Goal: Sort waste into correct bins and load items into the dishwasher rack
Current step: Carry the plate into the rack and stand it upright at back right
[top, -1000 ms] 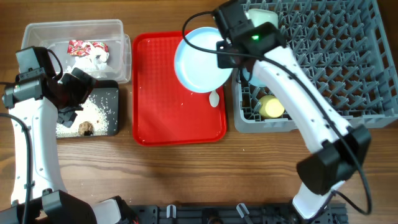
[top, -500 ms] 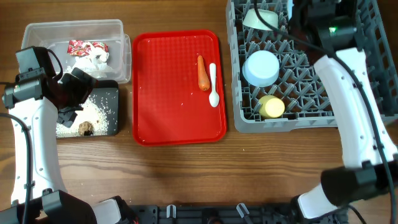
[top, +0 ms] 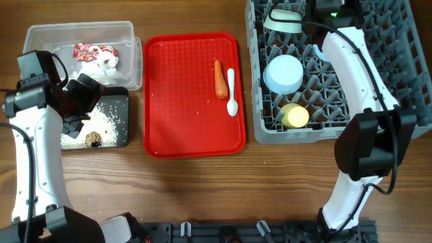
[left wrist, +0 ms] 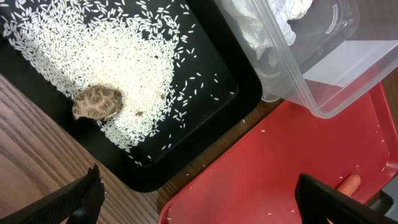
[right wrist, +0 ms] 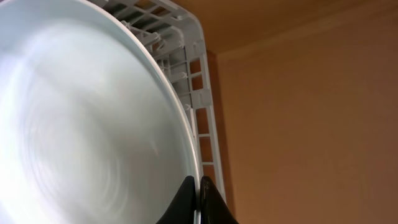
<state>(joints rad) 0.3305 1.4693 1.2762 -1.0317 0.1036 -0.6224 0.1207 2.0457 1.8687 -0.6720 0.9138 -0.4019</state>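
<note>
- Plate (right wrist: 81,124): pale blue, fills the left part of the right wrist view. It is held on edge, and a corner of the dishwasher rack (right wrist: 186,68) shows behind it.
- Right gripper (right wrist: 199,194): fingers pressed together on the plate's rim, pinching it. Overhead, this arm reaches across the rack toward its far side.
- Rack contents, overhead: the mint-green bowl (top: 282,19) is tilted at the far edge. The yellow cup (top: 295,115) is near the front wall, and the light-blue bowl (top: 283,73) sits between the two.
- Red tray (top: 169,101): the carrot (top: 220,79) and white spoon (top: 231,91) lie side by side near its right edge.
- Clear tub (top: 40,34): holds the red-and-white wrapper (top: 94,50) and crumpled tissue (top: 102,64).
- Black tub (top: 120,100): just in front of the clear tub, holding scattered rice (left wrist: 106,56) and a brown lump (left wrist: 97,102) at the edge of the rice.
- Left gripper (left wrist: 196,186): fingers spread wide, nothing between them. It hangs above the black tub's corner, next to the tray.
</note>
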